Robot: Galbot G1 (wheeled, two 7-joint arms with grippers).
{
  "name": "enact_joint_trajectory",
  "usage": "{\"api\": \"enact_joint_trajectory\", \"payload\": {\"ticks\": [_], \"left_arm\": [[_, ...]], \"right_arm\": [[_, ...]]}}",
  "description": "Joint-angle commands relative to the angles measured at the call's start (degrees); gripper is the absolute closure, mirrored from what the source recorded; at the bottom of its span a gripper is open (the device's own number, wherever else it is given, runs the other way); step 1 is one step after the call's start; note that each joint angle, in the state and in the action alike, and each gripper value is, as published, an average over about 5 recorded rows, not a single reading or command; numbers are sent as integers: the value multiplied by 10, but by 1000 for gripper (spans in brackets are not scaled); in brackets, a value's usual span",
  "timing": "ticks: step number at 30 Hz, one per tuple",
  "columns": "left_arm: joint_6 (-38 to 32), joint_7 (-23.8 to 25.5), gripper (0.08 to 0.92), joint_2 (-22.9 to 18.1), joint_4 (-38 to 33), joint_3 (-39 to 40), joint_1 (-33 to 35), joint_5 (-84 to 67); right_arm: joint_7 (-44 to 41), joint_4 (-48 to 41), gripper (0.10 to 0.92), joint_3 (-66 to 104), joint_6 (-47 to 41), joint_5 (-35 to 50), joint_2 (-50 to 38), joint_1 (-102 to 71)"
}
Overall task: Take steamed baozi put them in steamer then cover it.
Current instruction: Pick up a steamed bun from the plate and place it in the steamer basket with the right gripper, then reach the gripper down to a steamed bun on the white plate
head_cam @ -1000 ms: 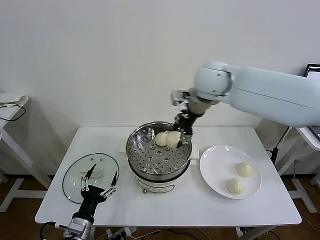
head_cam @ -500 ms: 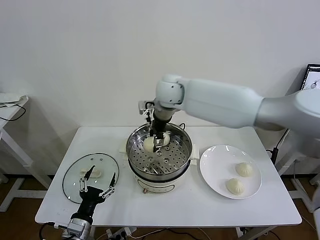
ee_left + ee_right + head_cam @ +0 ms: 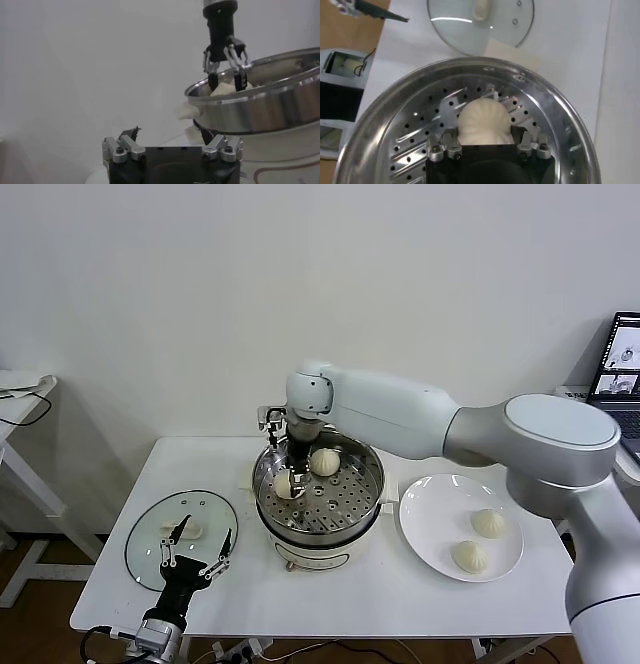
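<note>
The right gripper (image 3: 287, 481) is clamped on a baozi (image 3: 483, 118) at nine o'clock on the steamer (image 3: 318, 529) tray; another bun (image 3: 323, 461) lies at twelve. Two baozi (image 3: 488, 522) wait on the white plate (image 3: 425, 529). The left gripper (image 3: 197, 551), fingers apart, hovers over the glass lid (image 3: 150, 529).

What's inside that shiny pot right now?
Inside the steamer sits a perforated tray with two baozi: one free, one between the right hand's fingers. Whatever lies beneath the tray is hidden.
</note>
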Motion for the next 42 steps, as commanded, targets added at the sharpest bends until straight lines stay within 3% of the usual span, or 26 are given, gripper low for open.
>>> {"api": "enact_joint_trajectory", "payload": {"ticks": [1,7,11,20,26,34,42], "left_arm": [[-1,0,177,0,0,0,0,0],[-2,0,177,-2,-2,0,3,1],[-2,-1,177,-2,-6,2,6,3],[-3,-3,177,-4,-24,11,17,13],[-2,-4,177,-4,-29,13,21,16],[-4,-5,177,-8,-34,18,26,21],[-5,-6,177,-10,-28,20,28,25]], "right_arm": [[2,-47,317,11,4,-20,28,-23],[6,-20,219,16,5,-17,11,-19],[-1,49,204,14,2,-4,-47,10],[-55,267,203,-18,29,28,-315,143],[-106,341,203,-17,76,-5,-492,156],[-134,349,203,53,143,-135,-619,-11],[-124,288,203,216,166,-236,-600,-232]]}}
